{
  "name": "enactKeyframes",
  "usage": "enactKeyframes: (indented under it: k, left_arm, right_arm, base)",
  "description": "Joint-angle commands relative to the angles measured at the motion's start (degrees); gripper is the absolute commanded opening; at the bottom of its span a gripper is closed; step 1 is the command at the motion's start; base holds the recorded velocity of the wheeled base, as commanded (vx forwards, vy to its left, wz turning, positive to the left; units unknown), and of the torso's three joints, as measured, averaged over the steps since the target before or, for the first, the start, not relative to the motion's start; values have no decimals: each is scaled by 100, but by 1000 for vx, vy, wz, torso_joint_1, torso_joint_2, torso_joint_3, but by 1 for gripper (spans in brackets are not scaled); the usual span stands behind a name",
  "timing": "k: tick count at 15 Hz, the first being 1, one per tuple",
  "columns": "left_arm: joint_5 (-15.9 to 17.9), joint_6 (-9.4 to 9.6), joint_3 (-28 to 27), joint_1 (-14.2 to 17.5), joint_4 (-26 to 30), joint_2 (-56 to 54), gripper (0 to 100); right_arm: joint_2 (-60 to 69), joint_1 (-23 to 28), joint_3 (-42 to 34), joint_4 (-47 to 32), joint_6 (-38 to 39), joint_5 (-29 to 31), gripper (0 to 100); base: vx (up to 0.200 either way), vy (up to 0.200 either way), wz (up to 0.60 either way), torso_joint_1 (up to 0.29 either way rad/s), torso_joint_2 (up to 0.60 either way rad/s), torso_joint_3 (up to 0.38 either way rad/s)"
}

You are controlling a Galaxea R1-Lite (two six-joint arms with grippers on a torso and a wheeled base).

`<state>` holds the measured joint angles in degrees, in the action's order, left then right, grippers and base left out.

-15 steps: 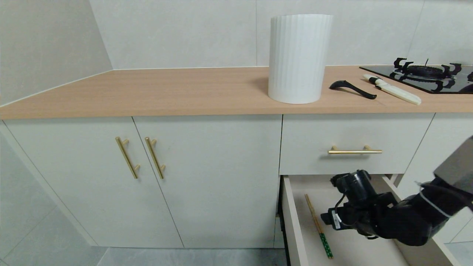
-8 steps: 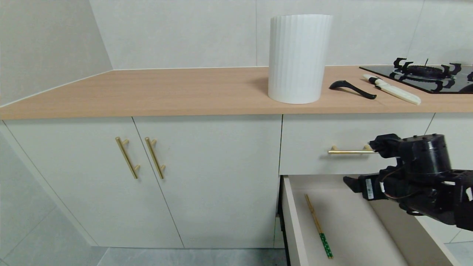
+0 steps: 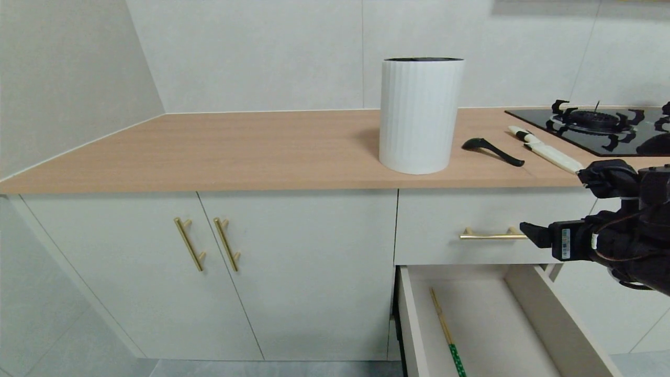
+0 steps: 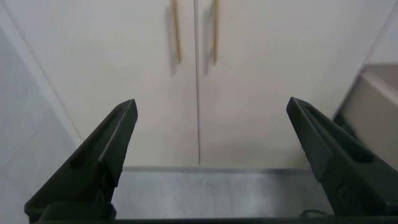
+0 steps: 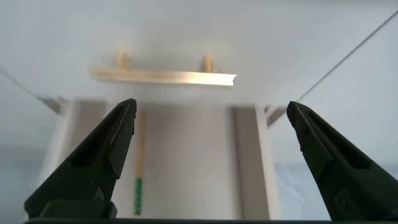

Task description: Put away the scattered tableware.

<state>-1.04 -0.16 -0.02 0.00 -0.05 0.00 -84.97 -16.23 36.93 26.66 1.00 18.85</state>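
Right gripper [image 3: 550, 205] hung at the right edge of the head view, in front of the shut upper drawer's handle [image 3: 492, 236] and above the open lower drawer [image 3: 411, 324]; jaws spread wide, nothing between them. In the right wrist view the same gripper [image 5: 211, 118] had both fingers well apart, with the handle [image 5: 163, 76] and the drawer [image 5: 245, 162] seen past them. Chopsticks [image 3: 445, 330] lay flat on the drawer floor near its left wall, green-patterned ends toward the bottom of the frame; they also showed in the right wrist view [image 5: 140, 168]. Left gripper [image 4: 211, 118] was also wide open and held nothing, facing the two cabinet doors [image 4: 199, 81] with their paired handles. On the counter [image 3: 235, 152], right of centre, stood a tall white ribbed canister [image 3: 421, 115]. Just right of it lay a black spoon [image 3: 492, 151], then a white knife [image 3: 547, 152], apart from each other, the knife near the stove [image 3: 591, 123] in the upper right of the frame.
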Motion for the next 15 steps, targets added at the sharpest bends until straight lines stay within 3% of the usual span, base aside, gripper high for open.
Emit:
enactKeyframes:
  k: [1,10,15]
  left_arm:
    - [-2,-2,2,0,5,9,100]
    - [-2,-2,2,0,5,9,100]
    - [-2,-2,2,0,5,9,100]
  right_arm:
    - [42,14,-1,-3,-3,-4,100]
    - [-81,14,69,15,-118,-48,100]
    - [-336,102,298,15,-100,-241,100]
  base:
    - [0,0,0,163,-500,-290]
    - [0,0,0,186,-465,-278]
    - [0,0,0,37,-84,-49]
